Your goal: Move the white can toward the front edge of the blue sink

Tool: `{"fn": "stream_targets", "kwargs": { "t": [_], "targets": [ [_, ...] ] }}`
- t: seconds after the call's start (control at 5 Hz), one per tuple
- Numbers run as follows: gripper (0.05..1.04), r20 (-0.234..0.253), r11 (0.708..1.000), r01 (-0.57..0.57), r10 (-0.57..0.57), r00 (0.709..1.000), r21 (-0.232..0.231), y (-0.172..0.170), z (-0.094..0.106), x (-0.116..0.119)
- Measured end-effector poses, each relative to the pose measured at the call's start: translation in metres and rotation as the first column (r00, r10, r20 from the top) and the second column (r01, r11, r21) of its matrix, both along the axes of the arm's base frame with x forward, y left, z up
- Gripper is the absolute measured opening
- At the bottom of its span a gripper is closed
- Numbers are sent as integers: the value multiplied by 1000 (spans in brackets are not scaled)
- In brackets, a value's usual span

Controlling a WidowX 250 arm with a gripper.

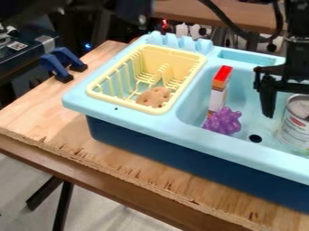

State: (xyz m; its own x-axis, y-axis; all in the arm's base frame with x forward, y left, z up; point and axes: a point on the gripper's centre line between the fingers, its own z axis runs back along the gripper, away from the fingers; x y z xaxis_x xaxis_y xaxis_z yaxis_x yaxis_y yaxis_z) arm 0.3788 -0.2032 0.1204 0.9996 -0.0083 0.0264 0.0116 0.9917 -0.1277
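Rough-edged plywood [199,198] lies nearest, its front edge chipped, carrying the sink [145,131] with its pale blue top and darker blue side. My gripper [274,90] hangs over the basin, just beside the can [294,124] at the basin's right; I cannot tell whether it is spread or pressed together. I see nothing in its grasp, so I judge this a moment between grasps. A move from here calls for care around the can's rim, with the basin walls kept clear.

Purple grapes [223,121] lie left of the dark drain hole [255,138], and behind them a red-topped box [219,89] stands upright. Left of the basin, a yellow rack [114,101] holds a brown, lumpy piece [154,97] near its front end.

Beyond the sink's left side, blue clamps [55,67] sit at the board's edge. Grey floor [114,212] and black legs [63,205] show below. Across the dim room behind, a dark cable [226,20] loops in front of another wooden surface [187,11].
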Motion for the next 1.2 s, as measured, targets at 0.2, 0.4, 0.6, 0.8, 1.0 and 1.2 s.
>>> {"fn": "stream_targets", "kwargs": {
  "t": [0.2, 0.4, 0.6, 0.8, 1.0, 1.2],
  "targets": [
    [1010, -38, 999, -23, 22, 999, -37, -3, -8, -12],
    [1010, -100, 997, -53, 47, 994, -61, -2, -9, -32],
    [1010, -136, 996, -69, 60, 989, -64, 0, -4, -50],
    [1008, -174, 996, -69, 59, 983, -55, -3, -1, -70],
    [1008, -184, 996, -57, 43, 982, -74, -3, 1, -74],
    [1007, -181, 996, -42, 28, 983, -76, 5, 3, -71]
  ]
}}
